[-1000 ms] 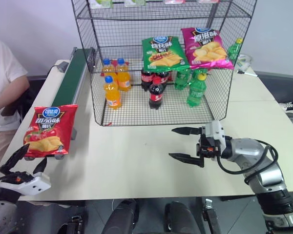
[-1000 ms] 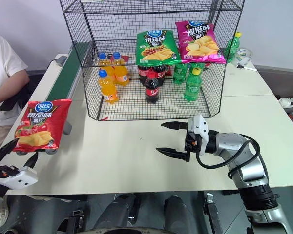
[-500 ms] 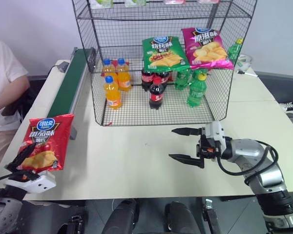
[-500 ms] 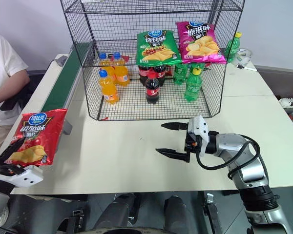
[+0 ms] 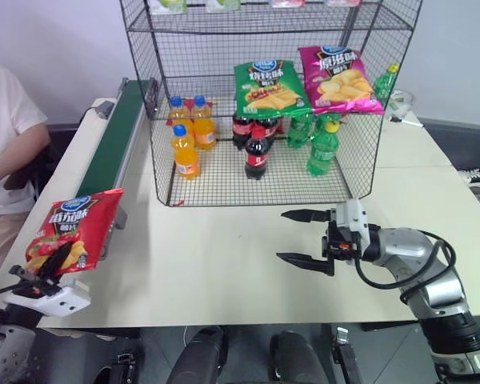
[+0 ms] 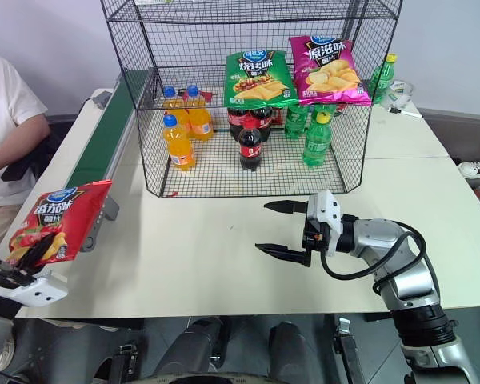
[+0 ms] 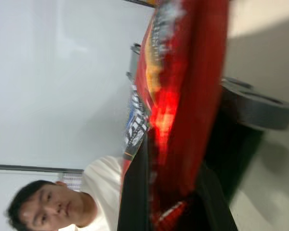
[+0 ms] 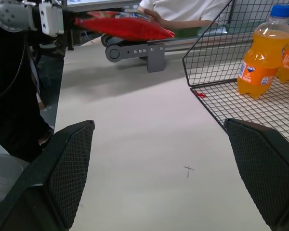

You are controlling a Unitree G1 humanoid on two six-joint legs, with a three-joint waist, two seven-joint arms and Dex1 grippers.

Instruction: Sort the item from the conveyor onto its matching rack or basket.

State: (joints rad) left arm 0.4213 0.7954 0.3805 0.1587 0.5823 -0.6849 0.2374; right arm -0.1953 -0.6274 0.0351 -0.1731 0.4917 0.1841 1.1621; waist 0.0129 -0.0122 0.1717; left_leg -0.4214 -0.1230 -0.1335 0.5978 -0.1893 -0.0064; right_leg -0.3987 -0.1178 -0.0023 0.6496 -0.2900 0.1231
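head views: cream counter, plain pale wall behind, black wire rack at centre, conveyor along counter's left edge | left end effector clamped on red chip bag near belt's near end | left wrist: bag pinched between fingers, a person beyond | right wrist: right end effector wide apart, empty, over bare counter.

Bare table lies open before the bottle-crowded rack.

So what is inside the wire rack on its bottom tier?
On the black wire rack: three orange soda bottles, dark cola bottles and green bottles. The green chip bag and magenta chip bag above cover the bottles behind.
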